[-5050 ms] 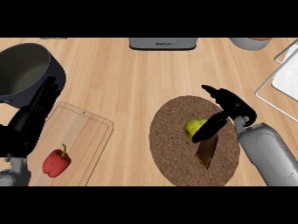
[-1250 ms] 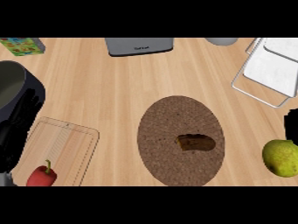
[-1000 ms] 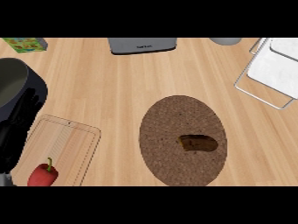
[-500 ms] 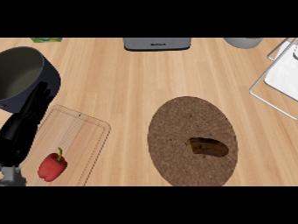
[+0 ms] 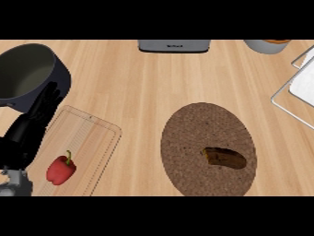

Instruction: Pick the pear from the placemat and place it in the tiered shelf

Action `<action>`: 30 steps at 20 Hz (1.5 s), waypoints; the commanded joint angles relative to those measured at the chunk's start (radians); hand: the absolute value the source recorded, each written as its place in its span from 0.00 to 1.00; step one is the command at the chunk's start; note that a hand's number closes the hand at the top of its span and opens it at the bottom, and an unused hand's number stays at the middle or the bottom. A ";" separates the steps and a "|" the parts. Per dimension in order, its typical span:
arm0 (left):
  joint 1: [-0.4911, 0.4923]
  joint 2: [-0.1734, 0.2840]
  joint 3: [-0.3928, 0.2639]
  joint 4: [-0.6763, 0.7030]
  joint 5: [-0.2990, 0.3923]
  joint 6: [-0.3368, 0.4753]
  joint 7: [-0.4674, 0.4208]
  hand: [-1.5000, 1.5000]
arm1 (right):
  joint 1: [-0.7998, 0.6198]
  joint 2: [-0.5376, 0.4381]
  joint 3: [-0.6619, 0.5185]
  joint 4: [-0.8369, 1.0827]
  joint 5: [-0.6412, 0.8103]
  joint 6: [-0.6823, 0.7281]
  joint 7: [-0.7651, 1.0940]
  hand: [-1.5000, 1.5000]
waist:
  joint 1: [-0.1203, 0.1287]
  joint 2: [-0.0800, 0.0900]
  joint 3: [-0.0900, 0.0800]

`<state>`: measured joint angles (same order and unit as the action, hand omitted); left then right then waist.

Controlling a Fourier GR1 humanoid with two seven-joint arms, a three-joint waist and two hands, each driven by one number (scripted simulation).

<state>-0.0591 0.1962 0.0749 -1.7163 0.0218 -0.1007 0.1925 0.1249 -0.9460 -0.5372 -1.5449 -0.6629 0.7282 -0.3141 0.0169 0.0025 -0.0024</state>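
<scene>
Judging by this view, neither the pear nor the right hand shows, so whether it holds the fruit cannot be told. At 9 o'clock the left hand (image 5: 30,131) rests with relaxed, empty fingers beside the pot (image 5: 23,76). The placemat (image 5: 200,133) carries only a brown lump (image 5: 224,158). Approach the tiered shelf (image 5: 309,85) at 3 o'clock from the bare table (image 5: 139,92), clearing its wire rim.

Wooden desk (image 5: 139,87). Oval brown placemat (image 5: 200,133) bearing a brown lump (image 5: 224,158). Dark pot (image 5: 25,76) at left. Left hand (image 5: 30,126), fingers straight, over a cutting board (image 5: 84,138) carrying a red pepper (image 5: 61,169). White wire tiered shelf (image 5: 312,87) at right edge.
</scene>
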 commanded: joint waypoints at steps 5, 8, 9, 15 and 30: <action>-0.002 -0.008 0.001 0.019 -0.019 0.019 0.007 0.50 | -0.173 -0.256 -0.153 -0.041 -0.008 -0.120 0.108 1.00 | -0.026 -0.021 -0.008; -0.016 0.003 -0.001 0.027 -0.014 0.000 -0.005 0.50 | -0.206 -0.273 -0.186 -0.090 0.210 -0.206 0.028 1.00 | 0.003 0.006 0.003; -0.008 -0.019 -0.018 -0.001 0.004 -0.007 -0.011 0.50 | -0.196 -0.258 -0.170 -0.091 0.300 -0.229 -0.011 1.00 | 0.025 0.010 0.006; -0.032 -0.009 -0.035 0.014 -0.013 -0.022 -0.008 0.50 | -0.283 -0.158 0.043 -0.071 0.617 -0.493 -0.218 1.00 | 0.055 0.015 0.004; -0.044 0.013 0.028 0.069 0.001 -0.033 -0.022 0.50 | -0.684 -0.161 0.361 0.343 0.801 -0.378 -0.558 1.00 | 0.011 0.004 0.002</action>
<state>-0.1120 0.1987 0.0860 -1.6690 0.0183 -0.1212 0.1946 -0.5040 -1.0688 -0.2278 -1.2731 0.0573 0.3084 -0.7800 0.0328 0.0069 0.0000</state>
